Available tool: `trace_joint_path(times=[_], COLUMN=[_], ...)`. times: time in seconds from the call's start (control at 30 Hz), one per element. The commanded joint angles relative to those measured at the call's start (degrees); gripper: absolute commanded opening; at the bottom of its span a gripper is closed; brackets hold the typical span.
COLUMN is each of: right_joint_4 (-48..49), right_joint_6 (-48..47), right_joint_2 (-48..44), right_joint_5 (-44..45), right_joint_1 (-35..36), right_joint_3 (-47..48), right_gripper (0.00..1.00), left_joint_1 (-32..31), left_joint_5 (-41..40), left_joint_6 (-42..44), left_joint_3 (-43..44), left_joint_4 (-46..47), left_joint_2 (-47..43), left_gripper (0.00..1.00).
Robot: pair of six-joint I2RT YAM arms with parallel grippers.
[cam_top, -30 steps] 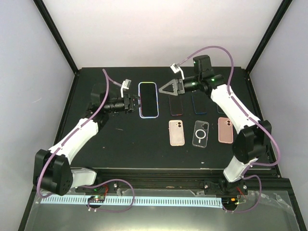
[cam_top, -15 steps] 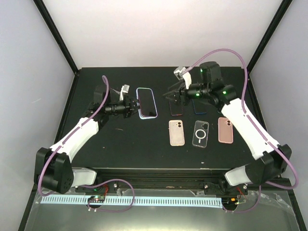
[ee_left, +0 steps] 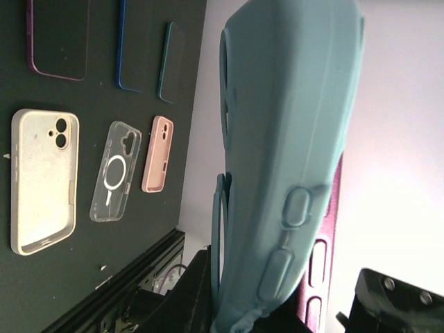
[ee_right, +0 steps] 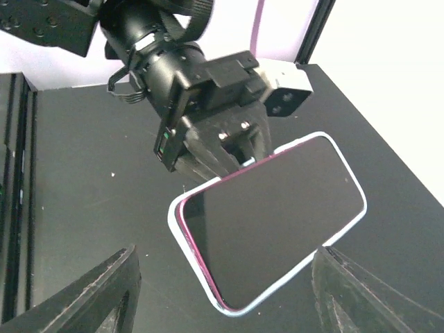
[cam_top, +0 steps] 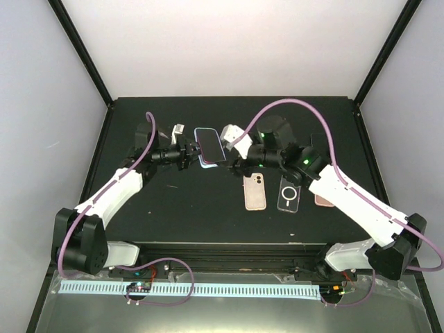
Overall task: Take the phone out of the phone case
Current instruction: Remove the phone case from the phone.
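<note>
Here, cased phone (ee_right: 270, 218) in clenched left tool (ee_right: 222, 156), between right tool's (ee_right: 225, 253) parted fingers (ee_right: 97, 291)

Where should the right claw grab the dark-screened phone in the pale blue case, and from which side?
Probably the free long edge of the dark-screened phone, opposite the left claw, coming from the robot's right. The left claw pinches the pale blue case at one long edge and holds it off the table, so the far edge is unobstructed. The open right claw faces the screen.
</note>
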Motion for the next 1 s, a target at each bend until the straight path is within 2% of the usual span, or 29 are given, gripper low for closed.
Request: trace_joint_path(times=[0.0, 0.33, 0.73, 0.97], right_joint_4=[3.8, 6.0, 10.1, 7.0], right_joint_6=[-4.5, -7.6, -11.1, -10.2], right_joint_2=[1.2, 5.4, 7.8, 5.5], right_joint_5=[11.1, 17.7, 28.1, 19.0], right_joint_1=[4.8, 11.0, 11.4, 11.4], right_joint_3=[-0.1, 0.2, -1.5, -0.4], right_gripper=[0.69, 0.68, 0.58, 0.64], left_joint_1=[0.5, 0.8, 0.8, 1.1], left_joint_5=[2.3, 2.8, 3.4, 3.1], left_joint_6=[-2.9, -4.9, -5.7, -5.3], left_joint_3=[0.3, -0.9, -1.2, -1.3], left_joint_4=[4.3, 5.9, 6.7, 6.6], left_joint_2=[-0.1, 0.1, 0.0, 0.7], left_gripper=[0.02, 0.01, 0.02, 0.02])
